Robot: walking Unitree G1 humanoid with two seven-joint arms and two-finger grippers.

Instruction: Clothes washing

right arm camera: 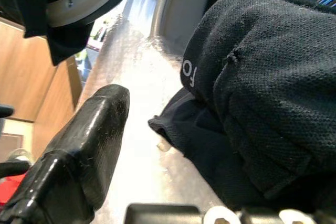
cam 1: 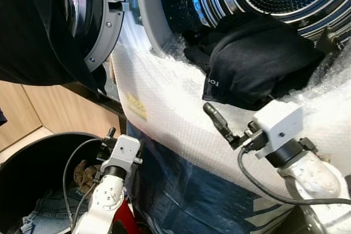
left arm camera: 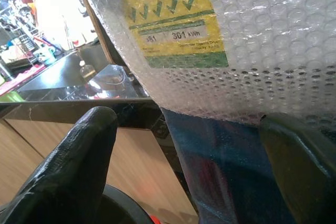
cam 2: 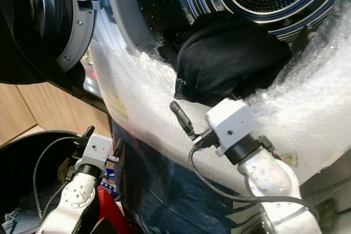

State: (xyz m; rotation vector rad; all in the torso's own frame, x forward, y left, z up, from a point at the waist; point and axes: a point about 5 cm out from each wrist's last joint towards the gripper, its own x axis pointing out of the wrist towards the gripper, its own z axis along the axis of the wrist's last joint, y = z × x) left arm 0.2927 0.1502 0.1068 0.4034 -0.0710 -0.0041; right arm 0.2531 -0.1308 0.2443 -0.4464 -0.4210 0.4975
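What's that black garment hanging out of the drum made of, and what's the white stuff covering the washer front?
The black garment looks like a matte knit, likely cotton pique: the right wrist view shows a fine pebbled weave and white lettering at the hem. The bubble wrap over the washer front is clear plastic film, glossy, with rows of small air cells plain in the left wrist view, where a yellow energy label shows through it.

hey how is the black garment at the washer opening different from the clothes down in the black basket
The black garment hangs half out of the drum mouth over the bubble wrap; the clothes in the black basket lie low at its bottom. The garment is plain black with small white lettering; the basket holds blue denim and a brownish piece. The right gripper is beside the garment; the left gripper hangs by the basket.
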